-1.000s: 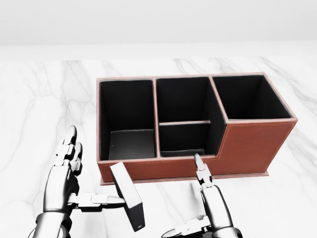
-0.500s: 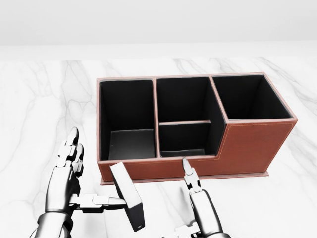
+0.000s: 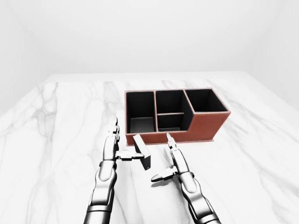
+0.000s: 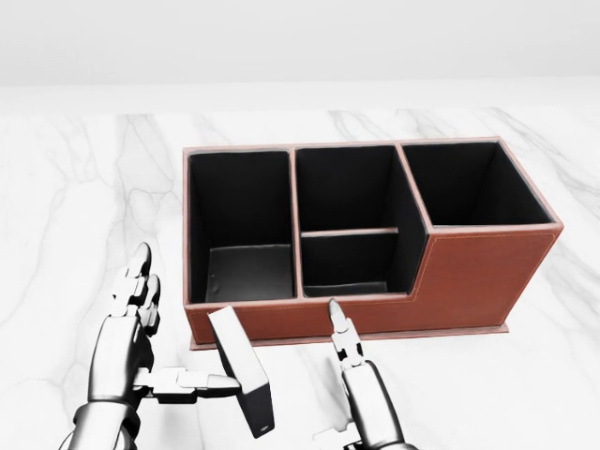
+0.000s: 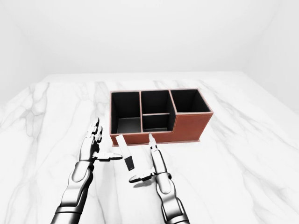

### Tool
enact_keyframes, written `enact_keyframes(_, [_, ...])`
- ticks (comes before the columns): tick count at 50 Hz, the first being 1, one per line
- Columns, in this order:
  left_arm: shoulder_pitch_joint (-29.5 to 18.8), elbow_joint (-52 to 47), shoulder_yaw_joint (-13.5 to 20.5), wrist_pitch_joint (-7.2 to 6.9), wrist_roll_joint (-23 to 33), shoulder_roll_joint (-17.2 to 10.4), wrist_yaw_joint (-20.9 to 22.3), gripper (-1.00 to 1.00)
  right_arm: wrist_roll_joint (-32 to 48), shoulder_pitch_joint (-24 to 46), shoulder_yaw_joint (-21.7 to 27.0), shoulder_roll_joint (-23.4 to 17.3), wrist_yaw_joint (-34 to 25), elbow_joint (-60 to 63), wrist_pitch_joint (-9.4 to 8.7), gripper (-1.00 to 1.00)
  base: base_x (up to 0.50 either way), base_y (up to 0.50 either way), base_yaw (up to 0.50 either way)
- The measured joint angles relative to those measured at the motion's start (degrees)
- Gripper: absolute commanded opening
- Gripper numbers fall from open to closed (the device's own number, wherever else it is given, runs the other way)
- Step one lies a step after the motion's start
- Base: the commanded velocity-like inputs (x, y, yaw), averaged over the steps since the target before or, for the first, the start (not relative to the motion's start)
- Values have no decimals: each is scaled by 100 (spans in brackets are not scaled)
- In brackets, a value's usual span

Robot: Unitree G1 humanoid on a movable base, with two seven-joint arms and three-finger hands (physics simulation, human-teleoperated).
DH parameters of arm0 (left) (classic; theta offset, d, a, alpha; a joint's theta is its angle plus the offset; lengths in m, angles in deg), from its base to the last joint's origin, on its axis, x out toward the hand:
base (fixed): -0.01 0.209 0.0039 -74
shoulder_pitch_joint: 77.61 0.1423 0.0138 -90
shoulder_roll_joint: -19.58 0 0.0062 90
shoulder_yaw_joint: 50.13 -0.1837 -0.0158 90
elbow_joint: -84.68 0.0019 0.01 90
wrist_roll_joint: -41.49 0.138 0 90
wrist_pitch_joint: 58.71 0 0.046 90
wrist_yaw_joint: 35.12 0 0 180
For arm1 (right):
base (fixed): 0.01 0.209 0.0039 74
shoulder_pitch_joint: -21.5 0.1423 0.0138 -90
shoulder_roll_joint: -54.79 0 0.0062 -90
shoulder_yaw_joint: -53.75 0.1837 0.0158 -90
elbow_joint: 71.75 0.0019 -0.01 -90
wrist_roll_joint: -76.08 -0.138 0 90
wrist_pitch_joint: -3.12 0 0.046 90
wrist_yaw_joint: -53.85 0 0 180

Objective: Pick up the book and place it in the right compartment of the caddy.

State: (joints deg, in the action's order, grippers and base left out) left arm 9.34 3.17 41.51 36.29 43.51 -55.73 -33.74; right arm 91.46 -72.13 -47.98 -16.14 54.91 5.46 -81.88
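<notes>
1. Counter (image 3: 56,121): white marble with grey veins, filling the lower part of all three views; a straight far edge shows in the eye views.
2. Room: plain pale walls (image 3: 149,32) behind the counter.
3. Caddy (image 4: 469,277): reddish-brown outside, black inside, resting on the counter. One tall compartment at the head view's left, a middle section split in two by a low divider, and a right compartment (image 4: 469,183) with higher walls.
4. Book (image 4: 242,367): dark, with a pale grey cover, tilted on the counter just below the caddy's left end in the head view, outside every compartment.
5. Left hand (image 4: 127,342): fingers spread open and upright; one finger reaches sideways and touches the book's left face. No closed grip.
6. Right hand (image 5: 154,165): fingers open, one pointing toward the caddy, another (image 5: 139,177) held out to the left; near the book's right side, apart from it.
7. View differences: the eye views show both forearms, the counter's far edge and the walls; the head view crops the right hand at its bottom edge but shows the compartment interiors more closely.
</notes>
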Motion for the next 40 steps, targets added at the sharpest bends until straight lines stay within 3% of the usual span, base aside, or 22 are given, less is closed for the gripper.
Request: enact_keyframes(40, [-16, 45, 16, 0, 24, -11, -22, 100, 256, 61, -586, 237, 449, -18, 0, 100, 0, 0, 0])
